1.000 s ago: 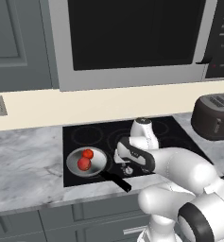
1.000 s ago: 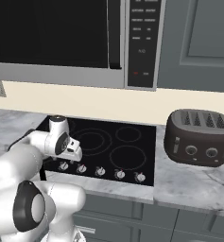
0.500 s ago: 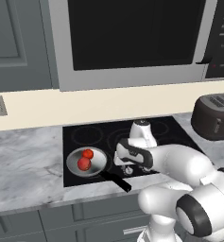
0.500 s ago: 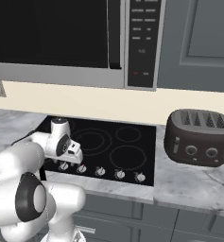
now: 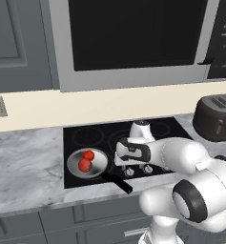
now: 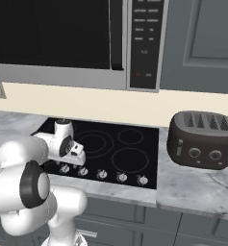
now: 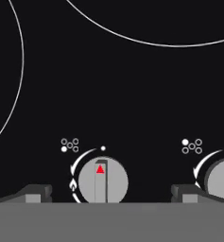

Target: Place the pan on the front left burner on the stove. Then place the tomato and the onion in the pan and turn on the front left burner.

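Five ring markings are seen on the stove [image 5: 133, 138]. The pan [image 5: 88, 163] is seated on the front left burner [image 5: 72, 167] — tomato [image 5: 88, 155] and onion [image 5: 84, 165] are held inside it, touching. The gripper [image 7: 111, 194] is spread wide, empty, straddling a knob [image 7: 103, 181] — red mark upward.

- knob [image 7: 103, 181] on the stove [image 7: 113, 90]: a small red triangle at the top of its raised bar
- beside that knob on the glass: white arc, a dot at its upper end, a small flame sign at its lower end, and a cluster of five dots with one filled
- next knob [image 7: 220, 179]: a like arc and dot cluster
- microwave panel [image 6: 145, 43]: pale button lettering, too small to read
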Robot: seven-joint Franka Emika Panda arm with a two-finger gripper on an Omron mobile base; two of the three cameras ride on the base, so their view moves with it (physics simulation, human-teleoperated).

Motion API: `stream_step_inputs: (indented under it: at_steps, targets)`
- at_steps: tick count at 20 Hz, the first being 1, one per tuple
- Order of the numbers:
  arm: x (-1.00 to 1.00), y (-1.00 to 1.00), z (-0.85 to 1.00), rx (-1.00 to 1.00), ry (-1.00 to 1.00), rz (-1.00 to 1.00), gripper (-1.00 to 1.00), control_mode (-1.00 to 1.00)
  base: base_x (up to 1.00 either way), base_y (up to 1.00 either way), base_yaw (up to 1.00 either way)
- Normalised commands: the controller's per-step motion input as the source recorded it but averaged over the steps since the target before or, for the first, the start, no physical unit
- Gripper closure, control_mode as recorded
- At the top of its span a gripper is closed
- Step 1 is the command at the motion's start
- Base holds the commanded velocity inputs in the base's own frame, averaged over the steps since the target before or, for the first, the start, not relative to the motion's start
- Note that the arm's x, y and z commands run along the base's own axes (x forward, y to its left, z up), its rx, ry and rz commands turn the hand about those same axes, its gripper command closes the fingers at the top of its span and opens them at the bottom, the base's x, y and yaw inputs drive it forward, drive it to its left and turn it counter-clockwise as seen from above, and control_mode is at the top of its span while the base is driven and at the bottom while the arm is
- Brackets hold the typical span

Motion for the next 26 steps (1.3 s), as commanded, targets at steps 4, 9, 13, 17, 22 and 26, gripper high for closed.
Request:
stream_step_inputs:
  at_steps: [4, 9, 13, 17, 22, 26]
  targets:
    - [0.0, 0.0, -0.02, 0.0, 0.09, 0.0, -1.0, -1.0, 0.0, 0.0, 0.0]
    - [0.0, 0.0, -0.1, 0.0, 0.1, 0.0, -1.0, -1.0, 0.0, 0.0, 0.0]
    - [0.0, 0.0, -0.12, 0.0, 0.1, 0.0, -1.0, -1.0, 0.0, 0.0, 0.0]
    - [0.0, 0.0, -0.02, 0.0, 0.07, 0.0, -1.0, -1.0, 0.0, 0.0, 0.0]
    - [0.0, 0.01, 0.0, 0.0, 0.04, 0.0, -1.0, -1.0, 0.0, 0.0, 0.0]
    - [0.0, 0.09, -0.02, 0.0, 0.03, 0.0, -1.0, -1.0, 0.0, 0.0, 0.0]
